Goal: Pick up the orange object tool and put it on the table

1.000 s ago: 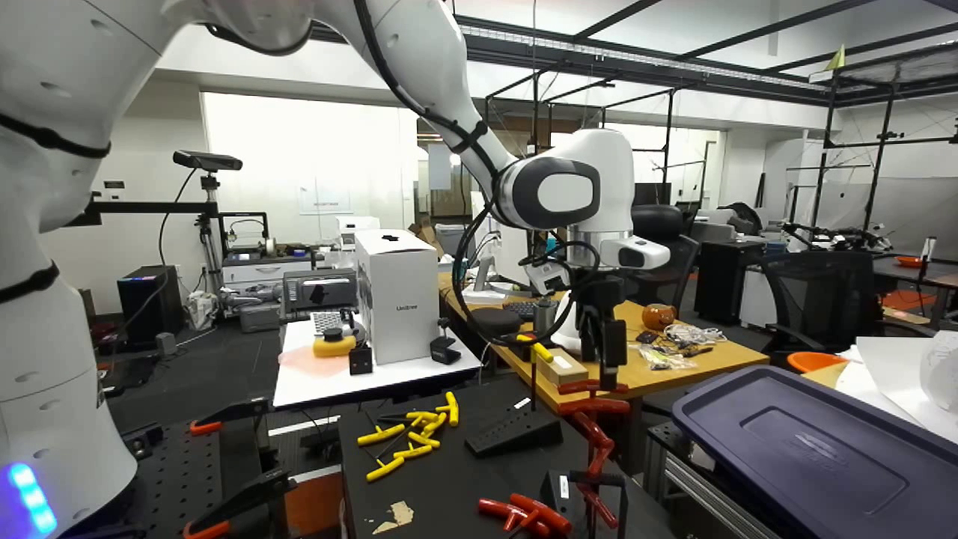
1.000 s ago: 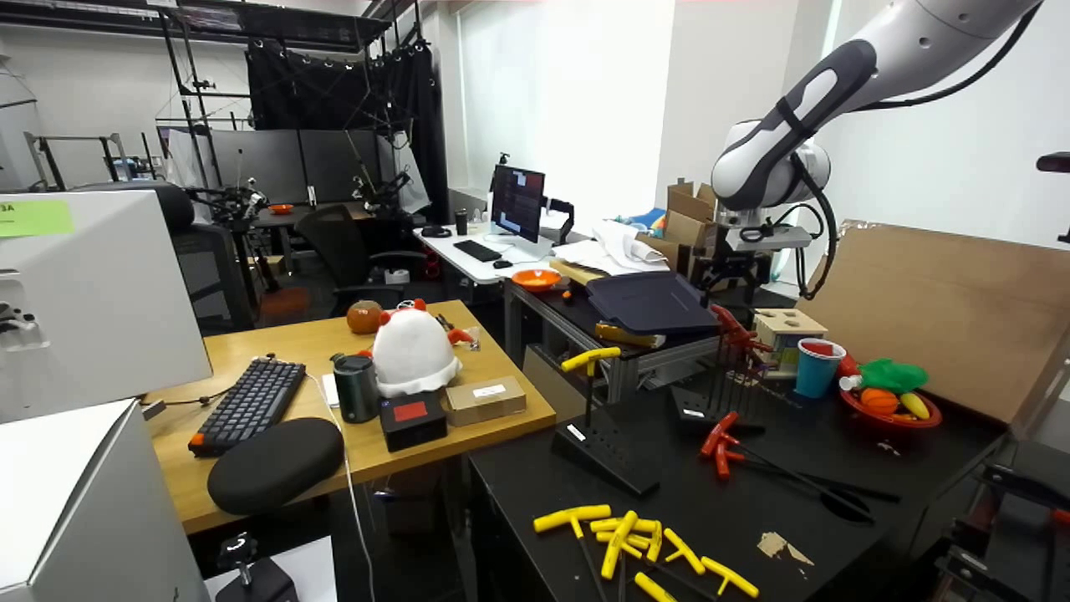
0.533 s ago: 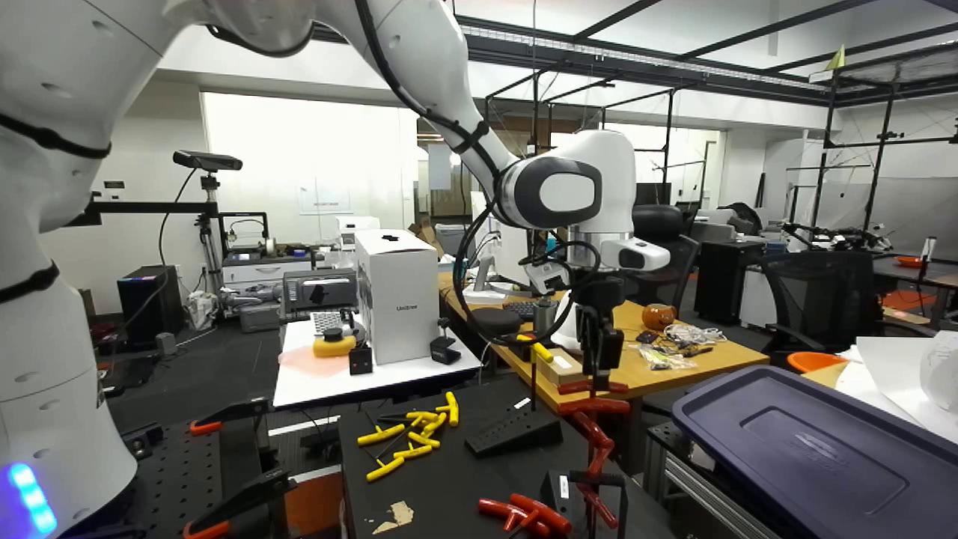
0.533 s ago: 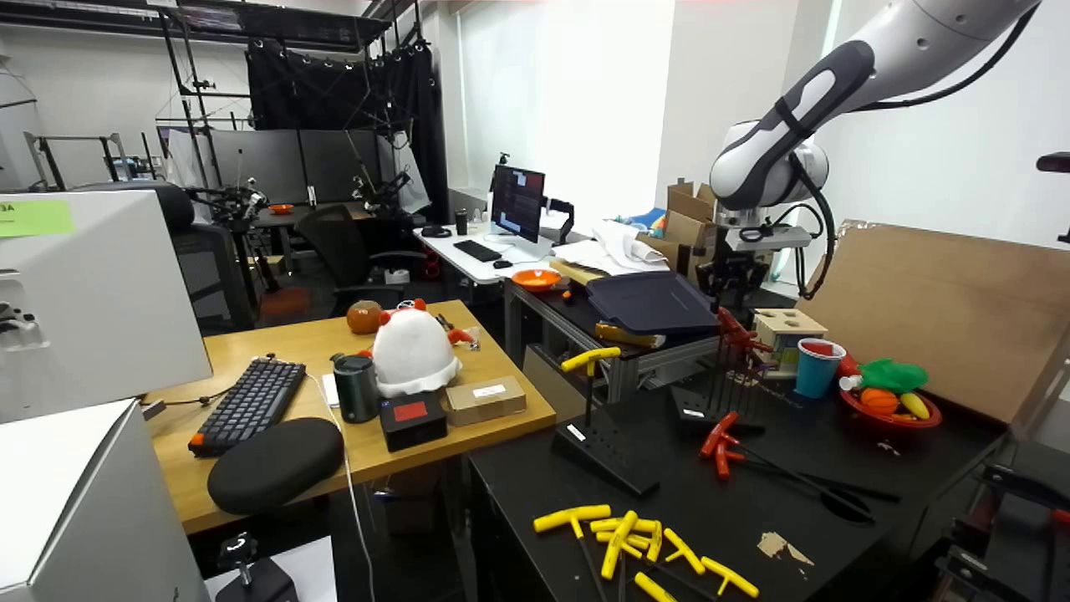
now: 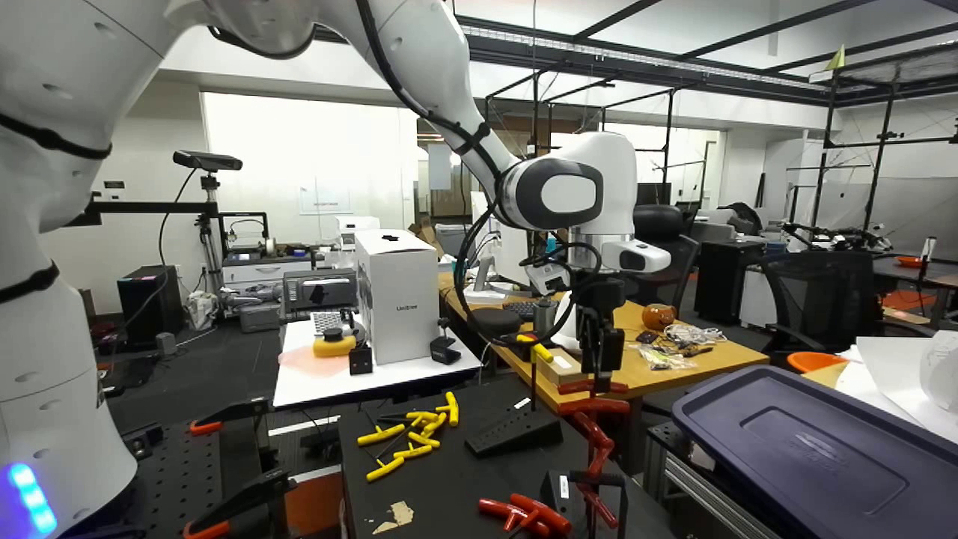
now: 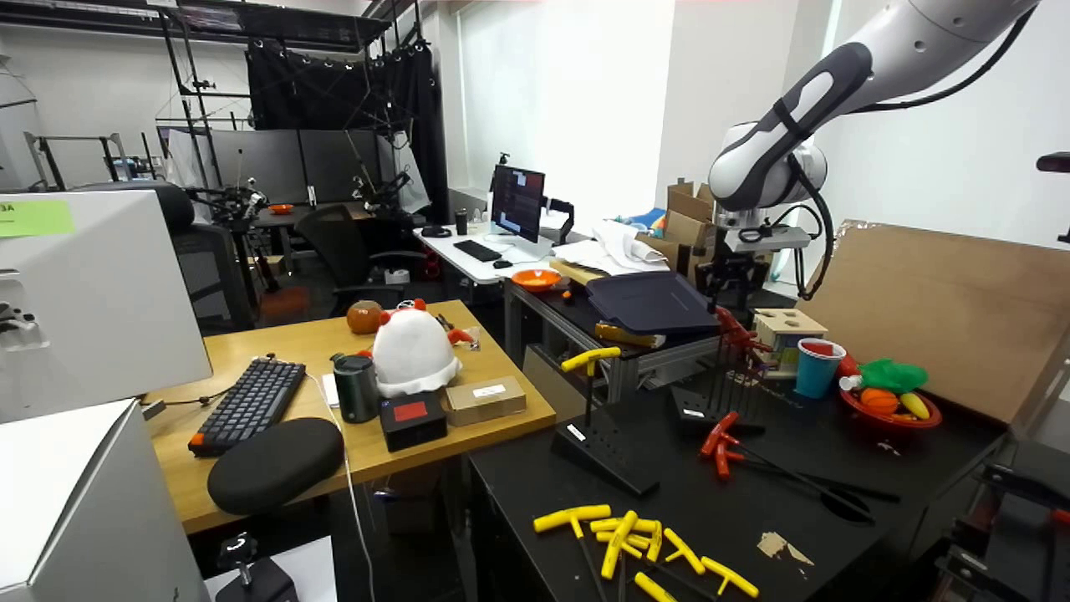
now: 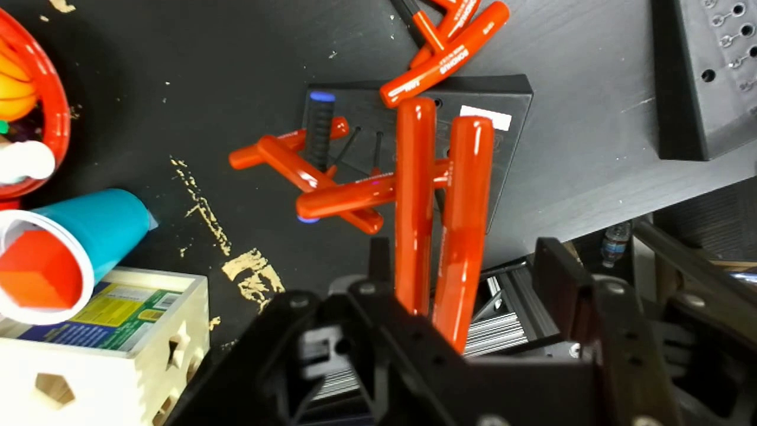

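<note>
Black table [image 6: 752,510]: dark top with tan patches; it is likely where one handle should go.
Orange handles [image 7: 417,195]: two long ones, side by side, up above the black stand [image 7: 369,111] on the black table. I cannot tell which one is wanted.
Long way: up and down in the wrist view, so it runs across the way the tool [image 7: 466,260] squeezes. That should suit a pinch.
Tool: spread apart, pinching nothing. Both handles show in its gap.
Left finger [image 7: 380,260] in the wrist view: just beside one handle; touching or not, I cannot tell. More room shows on the right.
Tips of the tool: near the top handle in both exterior views. Around it or just above, I cannot tell.
Coming squeeze: I think it needs just one handle in the gap, or it could grab both.
Crossed handles [image 7: 349,197]: orange too, lower down, partly under the pair.
Farther out: blue cup [image 7: 112,222] and red bowl [image 7: 54,112], at the left of the wrist view.
</note>
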